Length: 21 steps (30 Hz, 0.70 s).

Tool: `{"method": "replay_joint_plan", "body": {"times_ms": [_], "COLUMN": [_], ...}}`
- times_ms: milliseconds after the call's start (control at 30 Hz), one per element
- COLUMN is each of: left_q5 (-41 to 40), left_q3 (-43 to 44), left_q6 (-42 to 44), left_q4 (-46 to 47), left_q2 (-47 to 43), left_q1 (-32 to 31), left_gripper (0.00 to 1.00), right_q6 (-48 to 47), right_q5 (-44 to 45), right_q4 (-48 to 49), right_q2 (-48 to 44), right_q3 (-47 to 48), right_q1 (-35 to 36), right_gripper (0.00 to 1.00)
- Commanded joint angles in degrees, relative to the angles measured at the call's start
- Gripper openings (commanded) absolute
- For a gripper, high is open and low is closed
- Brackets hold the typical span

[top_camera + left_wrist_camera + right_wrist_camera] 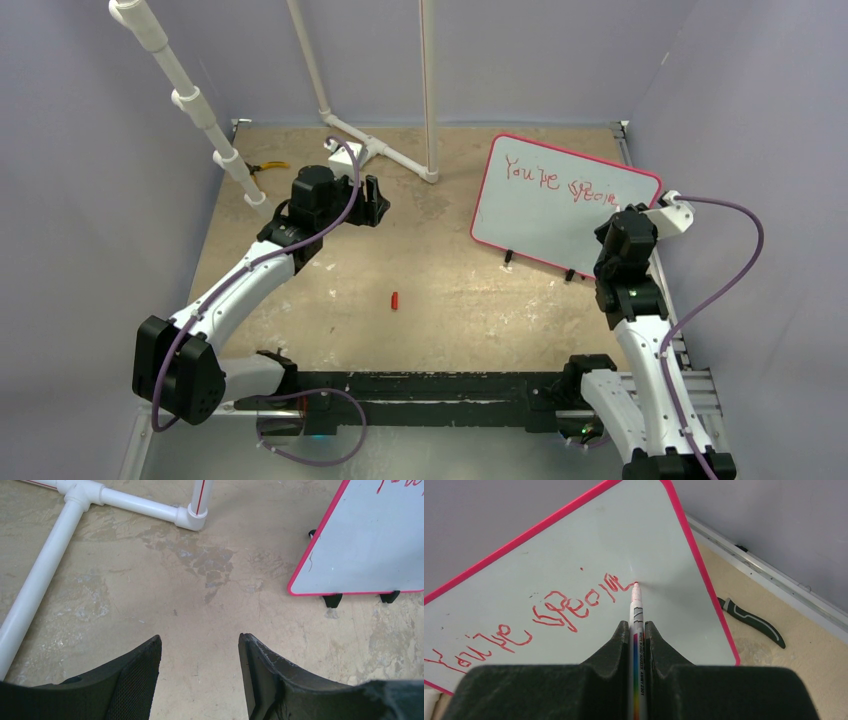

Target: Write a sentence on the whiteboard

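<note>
The whiteboard (pixel 540 215) with its pink frame stands tilted on small black feet at the back right; its lower left corner (pixel 370 545) also shows in the left wrist view. On it is one line of the red handwritten sentence (pixel 560 180), reading roughly "You're specia" (pixel 549 615). My right gripper (pixel 637 624) is shut on a white marker (pixel 636 602). The marker's red tip touches the board at the end of the last stroke. My left gripper (pixel 200 639) hangs open and empty over the bare table, left of the board (pixel 375 200).
A small red cap (pixel 395 299) lies mid-table. A white PVC pipe frame (pixel 385 150) stands at the back, and one pipe (pixel 45 575) runs by the left gripper. Pliers (pixel 265 167) lie back left. A black-handled tool (pixel 754 622) lies right of the board.
</note>
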Motion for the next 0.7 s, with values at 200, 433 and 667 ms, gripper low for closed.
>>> {"method": "replay_joint_plan", "body": {"times_ms": [200,433,667], "left_q5": [0.06,0.05,0.07], "left_q3": [-0.59,-0.69,-0.69], "left_q6": [-0.81,-0.9,-0.92], "left_q4": [2.36,2.41,2.4], "left_q2": [-1.59,-1.42,-1.45], "left_q1": [0.35,0.32,0.3], "left_gripper": [0.57,0.57,0.57], "right_q6": [-1.02,-3.99,-4.93], "right_q5": [0.83,-3.25,-5.19], "right_q4": [0.12,1.04,0.66], "right_q2": [-5.08,-5.28,-2.62], "right_q3": [2.44,3.26,4.48], "right_q1": [-0.38,-0.38,-0.44], "right_gripper": [0.0,0.0,0.0]}}
